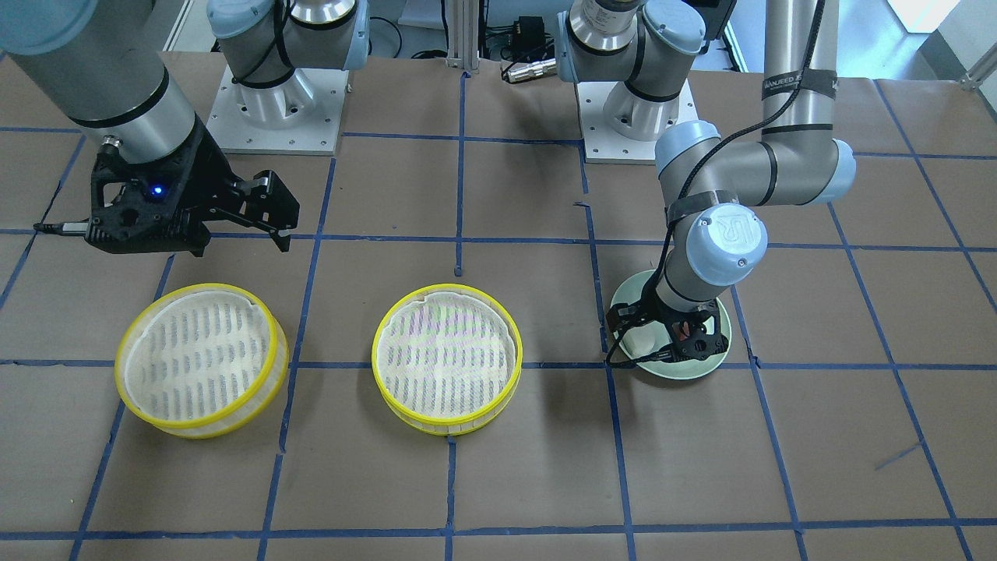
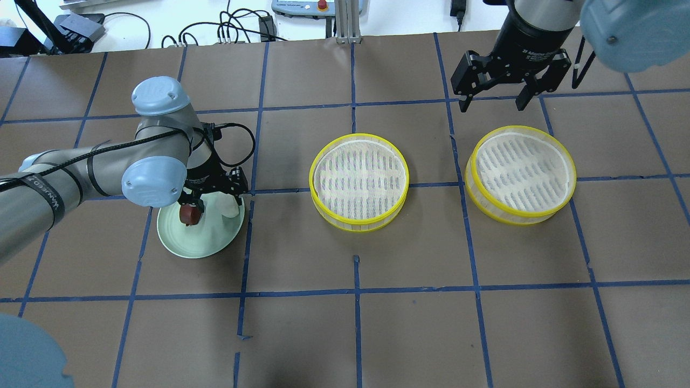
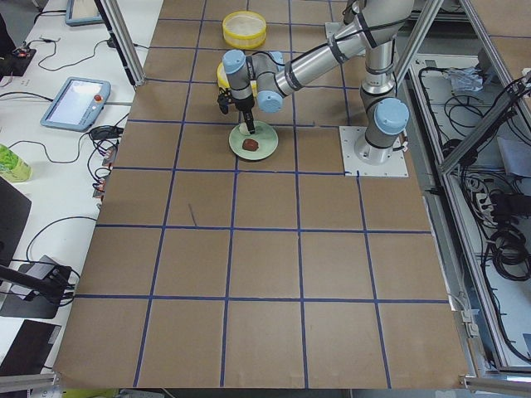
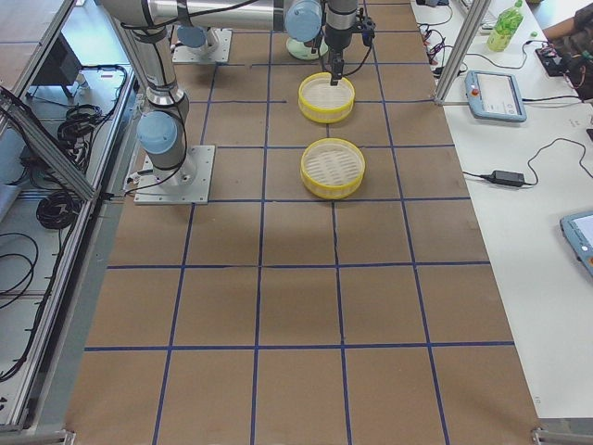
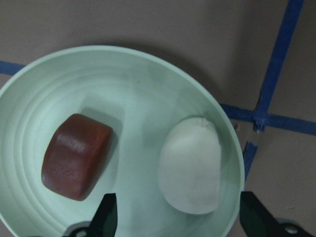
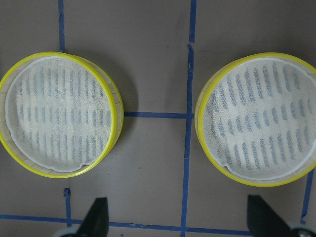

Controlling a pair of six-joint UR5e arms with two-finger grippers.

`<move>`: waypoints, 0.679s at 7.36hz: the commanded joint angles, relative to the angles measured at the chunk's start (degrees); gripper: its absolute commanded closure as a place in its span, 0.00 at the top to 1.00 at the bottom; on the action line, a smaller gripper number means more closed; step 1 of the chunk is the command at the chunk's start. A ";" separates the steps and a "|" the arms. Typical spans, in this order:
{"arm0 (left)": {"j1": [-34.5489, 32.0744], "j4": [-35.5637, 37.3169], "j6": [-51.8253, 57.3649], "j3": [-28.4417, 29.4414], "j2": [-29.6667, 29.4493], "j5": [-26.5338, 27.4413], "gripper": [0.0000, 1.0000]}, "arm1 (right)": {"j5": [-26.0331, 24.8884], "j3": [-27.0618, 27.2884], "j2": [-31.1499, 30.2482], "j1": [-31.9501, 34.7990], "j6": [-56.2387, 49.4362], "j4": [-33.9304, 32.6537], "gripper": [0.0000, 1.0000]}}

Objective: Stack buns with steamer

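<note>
My left gripper [image 5: 178, 217] hangs released, fingers spread wide, low over a pale green plate [image 5: 133, 79]. In its wrist view the white bun [image 5: 190, 165] lies toward 3 o'clock on the plate and the reddish-brown bun [image 5: 76, 155] toward 9 o'clock, the two apart. My right gripper [image 2: 493, 99], also released, hovers over the brown surface [image 2: 409, 323] at 12 o'clock of the far steamer tray [image 2: 521, 173]. The near steamer tray [image 2: 359, 180] sits at its 9 o'clock.

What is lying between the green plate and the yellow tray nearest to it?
Only bare table with blue tape lines; the overhead view shows it between plate and tray.
</note>
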 commanded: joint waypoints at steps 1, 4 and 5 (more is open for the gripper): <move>-0.01 0.52 0.14 -0.07 -0.37 -0.09 0.23 | -3.29 1.20 0.64 0.05 4.26 -9.65 1.00; -0.01 1.75 0.93 0.54 0.15 -0.01 0.07 | -4.99 -0.55 0.49 -0.30 3.67 -2.29 1.00; -0.01 2.19 0.67 1.50 1.20 -0.01 0.07 | -5.00 -0.29 0.39 -1.43 3.32 -1.91 1.00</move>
